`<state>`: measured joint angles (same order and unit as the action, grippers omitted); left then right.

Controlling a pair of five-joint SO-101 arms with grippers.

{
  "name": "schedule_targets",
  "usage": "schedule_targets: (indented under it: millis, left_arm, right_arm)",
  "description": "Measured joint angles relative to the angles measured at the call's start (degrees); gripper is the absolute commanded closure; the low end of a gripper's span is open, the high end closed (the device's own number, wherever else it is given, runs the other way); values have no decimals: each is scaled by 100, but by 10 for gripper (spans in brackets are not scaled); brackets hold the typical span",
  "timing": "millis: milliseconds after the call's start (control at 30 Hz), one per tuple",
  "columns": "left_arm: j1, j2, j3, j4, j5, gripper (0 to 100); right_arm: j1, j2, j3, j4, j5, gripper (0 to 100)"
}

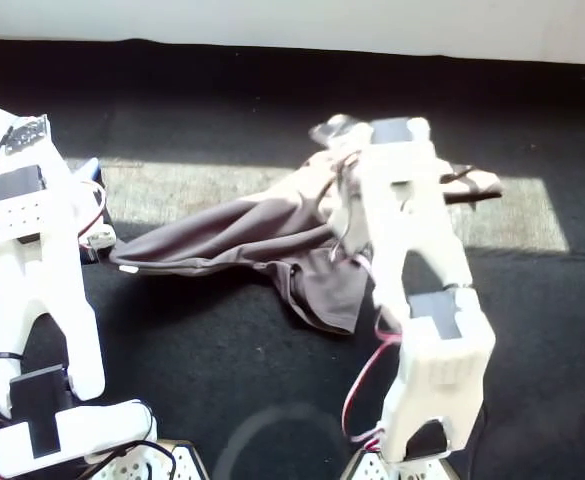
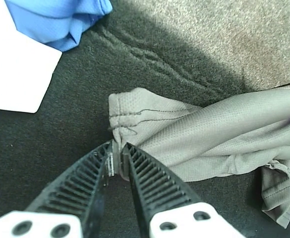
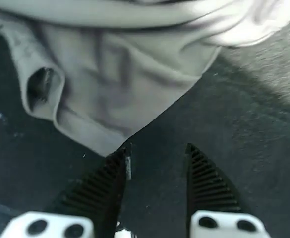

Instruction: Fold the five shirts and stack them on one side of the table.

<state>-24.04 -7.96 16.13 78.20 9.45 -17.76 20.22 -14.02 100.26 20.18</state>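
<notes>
A grey shirt lies crumpled across the middle of the dark table, part in a sunlit band. At the shirt's left corner, my left gripper is shut on the stitched hem of the grey shirt; in the high view that gripper sits low by the cloth's left tip. My right gripper stands open just above the dark cloth, its fingers empty, with a loose edge of the grey shirt right beyond its tips. The right arm reaches over the shirt's right part.
A blue shirt lies bunched beside the left arm, a sliver of the blue shirt peeking out behind it. A white flat piece lies beside it. Dark tablecloth spreads in front of the shirt, and a white wall edge runs along the back.
</notes>
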Motion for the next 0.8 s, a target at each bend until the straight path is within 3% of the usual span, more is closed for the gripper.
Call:
schedule_targets:
  millis: [200,367,800]
  left_arm:
    - [0,0,0,0,0,991]
    - [0,0,0,0,0,991]
    - [0,0,0,0,0,991]
  right_arm:
    - [-334,-1336,2382,-1266,-9,839]
    - [-571,-1565,3798,-2453,-35,836]
    - [-580,-958,4053,-2901,-35,835]
